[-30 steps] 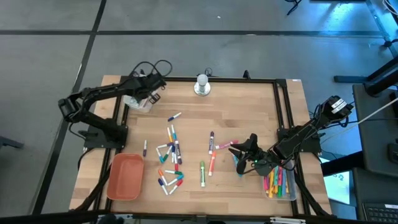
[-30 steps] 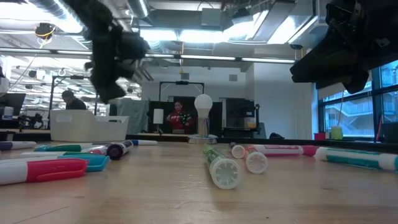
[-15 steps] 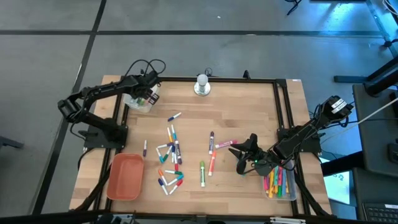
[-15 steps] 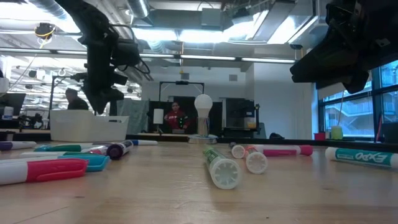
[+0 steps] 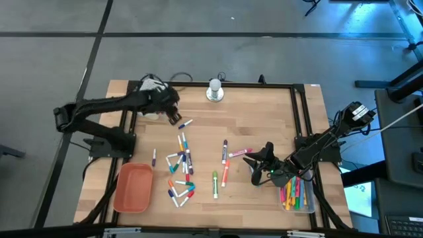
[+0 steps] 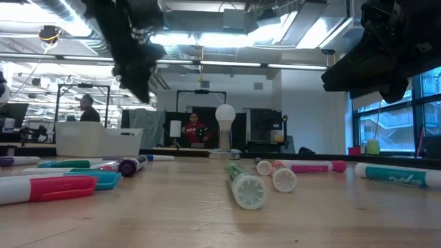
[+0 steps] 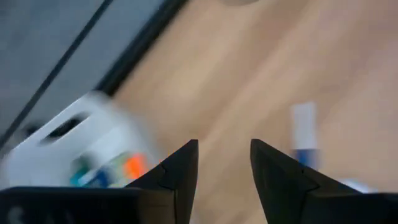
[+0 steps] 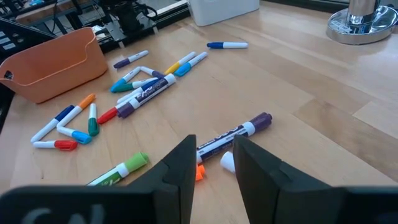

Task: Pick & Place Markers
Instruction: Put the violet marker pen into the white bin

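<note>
Many markers (image 5: 182,158) lie loose on the wooden table, mostly in a cluster left of centre, with a few near the middle (image 8: 149,87) (image 6: 241,182). My left gripper (image 5: 176,119) (image 7: 224,162) hovers open and empty above the table, between the white tray (image 7: 74,130) and a white marker with a blue cap (image 7: 303,134). My right gripper (image 5: 252,170) (image 8: 214,163) hangs open and empty above the table near a pink marker (image 8: 239,130) right of centre. It touches nothing.
The white tray (image 6: 96,141) at the far left holds a few markers. An orange tray (image 5: 132,188) sits at the near left. A clear tray of markers (image 5: 295,194) sits at the near right. A metal-based stand (image 5: 215,90) is at the far edge.
My left gripper has swung from over the white tray toward the table's right and near side, and now hangs near the blue-capped marker. A teal marker by my right gripper has rolled a little on the table.
</note>
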You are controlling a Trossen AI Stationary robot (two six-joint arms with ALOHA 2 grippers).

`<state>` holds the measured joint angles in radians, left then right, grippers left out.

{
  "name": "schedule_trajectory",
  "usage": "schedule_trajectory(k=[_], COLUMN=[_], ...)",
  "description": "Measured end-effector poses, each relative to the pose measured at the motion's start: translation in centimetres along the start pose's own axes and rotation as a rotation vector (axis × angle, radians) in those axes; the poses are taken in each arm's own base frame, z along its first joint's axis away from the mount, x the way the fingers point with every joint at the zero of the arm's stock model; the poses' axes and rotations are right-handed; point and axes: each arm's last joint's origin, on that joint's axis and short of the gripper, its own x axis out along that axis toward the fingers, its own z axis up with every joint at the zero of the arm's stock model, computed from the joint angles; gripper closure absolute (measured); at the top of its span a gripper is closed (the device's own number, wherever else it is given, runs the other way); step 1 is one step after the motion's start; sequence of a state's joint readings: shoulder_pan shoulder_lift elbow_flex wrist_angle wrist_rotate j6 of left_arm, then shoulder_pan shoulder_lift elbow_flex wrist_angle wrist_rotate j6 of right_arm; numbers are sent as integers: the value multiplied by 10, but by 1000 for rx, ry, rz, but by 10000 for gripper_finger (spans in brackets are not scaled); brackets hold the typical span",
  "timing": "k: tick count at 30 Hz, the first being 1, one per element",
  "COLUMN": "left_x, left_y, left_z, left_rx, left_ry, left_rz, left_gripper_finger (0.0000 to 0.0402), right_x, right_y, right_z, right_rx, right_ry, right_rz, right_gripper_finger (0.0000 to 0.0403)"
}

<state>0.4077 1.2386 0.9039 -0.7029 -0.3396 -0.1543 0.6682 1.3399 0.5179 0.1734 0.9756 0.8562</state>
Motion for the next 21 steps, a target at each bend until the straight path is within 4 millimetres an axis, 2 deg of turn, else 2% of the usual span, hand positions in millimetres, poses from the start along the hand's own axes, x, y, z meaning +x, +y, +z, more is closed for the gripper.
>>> schedule_trajectory(k=[6, 8, 11, 15, 21], left_x=[-22, -28, -36, -33, -9], left_y=[-56, -74, -94, -115, -148], left_z=[5, 4, -2, -15, -30], left_rx=[88, 164, 305, 506, 655], left_ry=[-135, -182, -247, -235, -159], left_rz=[-444, -517, -470, -404, -417], left_gripper_finger=[267, 265, 257, 247, 249], right_x=[0, 0, 0, 0, 0], right_y=[0, 0, 0, 0, 0], right_z=[0, 0, 0, 0, 0], right_rx=[5, 5, 7, 7, 7], right_ry=[4, 7, 8, 8, 13], right_rz=[3, 6, 7, 7, 11], right_gripper_finger=[296, 296, 296, 296, 296])
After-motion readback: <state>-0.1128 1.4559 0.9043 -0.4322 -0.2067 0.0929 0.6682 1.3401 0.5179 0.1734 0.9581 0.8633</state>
